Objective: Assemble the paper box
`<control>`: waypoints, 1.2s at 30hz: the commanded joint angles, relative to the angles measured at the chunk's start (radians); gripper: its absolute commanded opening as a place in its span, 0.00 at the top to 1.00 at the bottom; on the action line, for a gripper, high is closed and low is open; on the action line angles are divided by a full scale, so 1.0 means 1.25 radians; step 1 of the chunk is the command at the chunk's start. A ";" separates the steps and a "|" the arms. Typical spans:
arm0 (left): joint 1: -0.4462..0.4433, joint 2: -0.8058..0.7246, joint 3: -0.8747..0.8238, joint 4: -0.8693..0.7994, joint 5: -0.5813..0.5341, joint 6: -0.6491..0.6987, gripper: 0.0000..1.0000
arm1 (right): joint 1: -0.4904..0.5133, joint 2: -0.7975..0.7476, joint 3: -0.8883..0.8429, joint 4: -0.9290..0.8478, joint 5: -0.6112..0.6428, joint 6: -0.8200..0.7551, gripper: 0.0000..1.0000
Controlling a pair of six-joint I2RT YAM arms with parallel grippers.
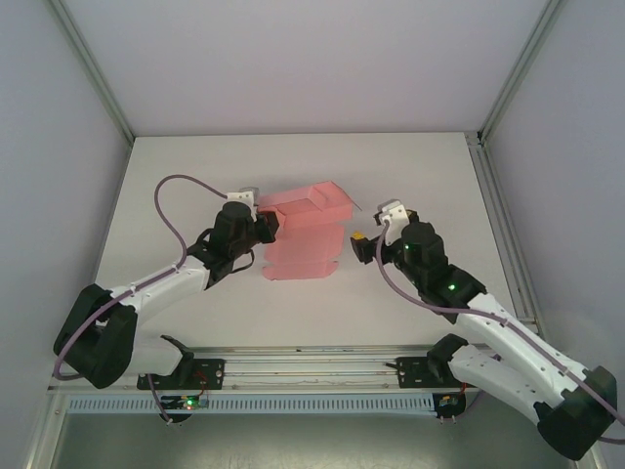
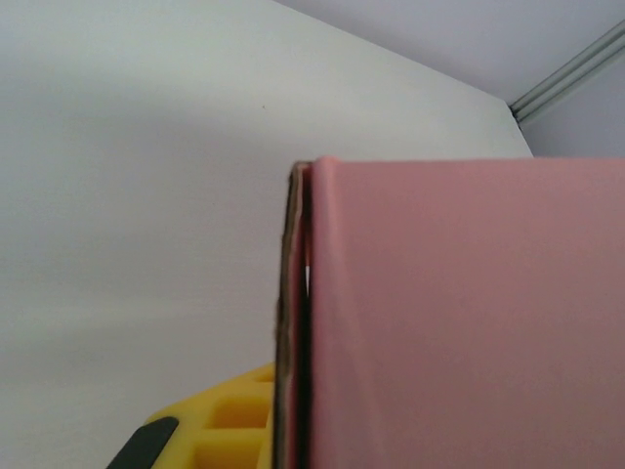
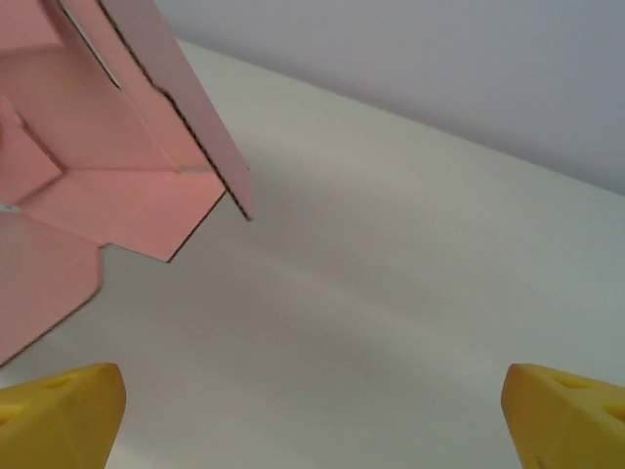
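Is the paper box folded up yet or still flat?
Partly folded: the paper box has far walls raised, while its near panel hangs open above the table.

White table (image 1: 293, 161), pale grey walls (image 1: 293, 59), aluminium corner posts (image 1: 94, 68)

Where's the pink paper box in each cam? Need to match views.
Top external: paper box at table centre, partly folded, between the two arms.
Left wrist: paper box close up in the right half, folded edge upright at mid-frame.
Right wrist: paper box upper left, one flap raised.
Shared landmark: the white table under it in all three.
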 commanded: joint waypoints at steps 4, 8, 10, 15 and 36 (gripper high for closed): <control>0.008 -0.026 0.032 -0.031 0.073 0.054 1.00 | -0.012 0.049 0.031 0.071 0.016 -0.099 0.02; 0.008 -0.028 0.032 -0.035 0.101 0.083 1.00 | -0.022 0.070 0.052 0.070 -0.005 -0.138 0.02; 0.009 -0.027 0.033 -0.039 0.102 0.097 1.00 | -0.027 0.076 0.061 0.066 -0.012 -0.155 0.02; 0.007 -0.010 0.043 -0.043 0.133 0.118 1.00 | -0.032 0.073 0.060 0.085 -0.069 -0.190 0.02; 0.007 0.065 0.075 -0.024 0.239 0.138 1.00 | 0.026 0.136 0.046 0.142 -0.084 -0.252 0.02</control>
